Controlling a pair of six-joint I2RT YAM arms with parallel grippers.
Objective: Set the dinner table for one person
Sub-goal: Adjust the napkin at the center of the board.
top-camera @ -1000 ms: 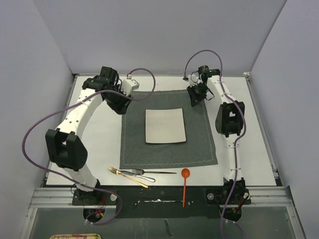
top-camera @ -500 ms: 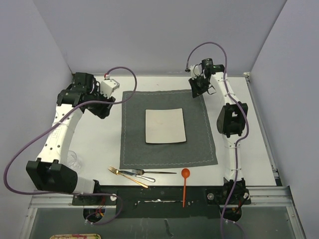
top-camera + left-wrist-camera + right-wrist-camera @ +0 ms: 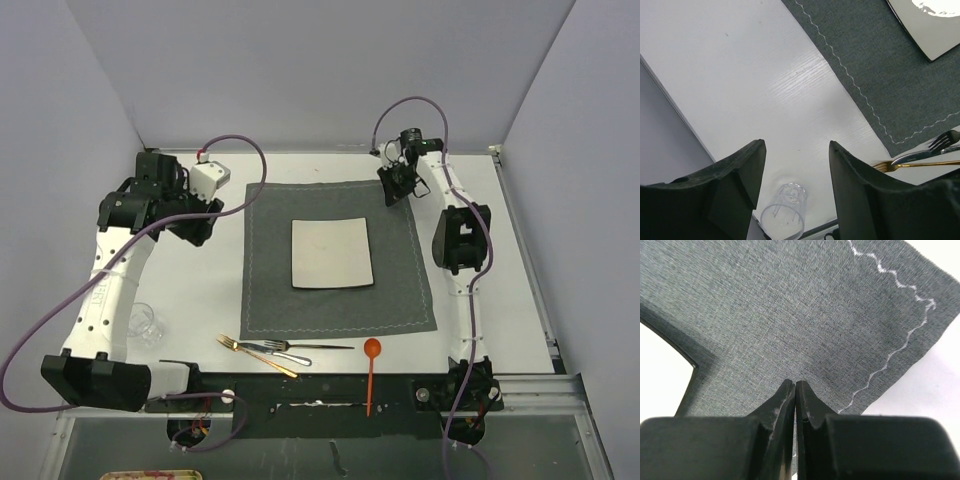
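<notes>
From above, the dinner table (image 3: 200,285) is lying flat inside pale lilac-grey walls that are closing it in on the left, far and right sides. Its long axis is running left to right across the view, and its surface is showing smooth, matte white. A dark grey stitched placemat (image 3: 400,290) is sitting at mid-table with a square off-white plate (image 3: 332,253) lying on its centre. Along the near edge, a gold fork (image 3: 255,355) and a silver knife are lying crossed next to a silver fork, beside a spoon with an orange bowl (image 3: 371,375) whose handle is pointing at the arm bases. A clear glass (image 3: 146,325) is standing at the near left. The left gripper (image 3: 195,232) is hanging over bare table left of the mat. The right gripper (image 3: 392,190) is sitting at the mat's far right corner.

The left wrist camera is looking between the left gripper (image 3: 796,170), whose jaws are standing moderately apart and holding nothing. Beneath them the table (image 3: 740,75) is gleaming faintly, with the glass (image 3: 785,210) upright below. The placemat (image 3: 880,75), the plate (image 3: 932,25) and the gold fork (image 3: 920,163) are showing at the right.

The right wrist camera is showing the right gripper (image 3: 795,390) with its jaws pressed together, tips down at the placemat (image 3: 790,305) near its zigzag-stitched corner. I cannot tell whether any cloth is being pinched. White table (image 3: 935,385) is showing beyond the mat's edge.
</notes>
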